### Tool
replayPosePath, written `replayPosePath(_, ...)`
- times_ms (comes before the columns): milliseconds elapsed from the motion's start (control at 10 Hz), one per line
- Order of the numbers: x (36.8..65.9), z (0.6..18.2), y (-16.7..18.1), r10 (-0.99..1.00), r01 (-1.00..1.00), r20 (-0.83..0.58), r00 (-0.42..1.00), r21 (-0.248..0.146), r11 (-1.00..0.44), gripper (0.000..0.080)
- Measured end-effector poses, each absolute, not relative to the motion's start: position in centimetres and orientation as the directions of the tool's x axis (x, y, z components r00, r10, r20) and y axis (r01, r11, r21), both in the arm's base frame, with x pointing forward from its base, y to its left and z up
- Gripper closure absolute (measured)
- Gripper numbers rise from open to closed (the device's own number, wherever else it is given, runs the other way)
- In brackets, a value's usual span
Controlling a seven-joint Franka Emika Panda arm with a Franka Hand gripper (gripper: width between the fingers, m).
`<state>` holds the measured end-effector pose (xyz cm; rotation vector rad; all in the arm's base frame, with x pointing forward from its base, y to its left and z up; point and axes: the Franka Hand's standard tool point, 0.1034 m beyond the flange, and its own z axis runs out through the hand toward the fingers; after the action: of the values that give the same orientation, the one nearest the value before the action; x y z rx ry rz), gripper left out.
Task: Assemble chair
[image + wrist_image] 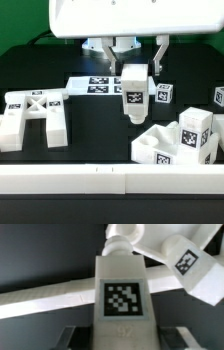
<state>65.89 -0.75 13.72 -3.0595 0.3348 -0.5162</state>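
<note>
Chair: not together yet, parts spread over the black table point(95, 128). Gripper point(132, 66) is clenched on one thick leg point(133, 97), held upright mid-table with its tag facing the exterior camera (wrist view shows the fingers point(70, 335) pressed on either side of it). X-braced frame point(35, 112) lies alone at the exterior view's left, well apart from the leg. Seat block point(158, 146) sits at the exterior view's right with a tall tagged piece point(195, 135) touching it; joined or only resting together is hard to tell at this size. A small tagged piece point(162, 95) waits just beside the leg, and the marker board point(95, 84) is behind. Judgement: early stage, one leg in hand, nearly all the joining left.
</note>
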Motion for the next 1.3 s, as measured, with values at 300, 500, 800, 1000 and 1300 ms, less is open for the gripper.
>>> replayPosePath(300,64.3,13.2,0.4,-0.192,-0.196,0.548,0.814,-0.052,-0.979,0.0509)
replayPosePath(500,63.8,12.8,0.8,-0.168,-0.181,0.597,0.784,-0.038,-0.983,0.0509)
replayPosePath(800,63.7,12.7,0.8,-0.163,-0.177,0.598,0.785,-0.035,-0.984,0.0509)
replayPosePath(1000,62.7,11.8,1.3,-0.158,-0.172,0.583,0.797,-0.032,-0.985,0.0509)
replayPosePath(1300,62.0,10.7,1.4,-0.155,-0.171,0.567,0.809,-0.025,-0.985,0.0509)
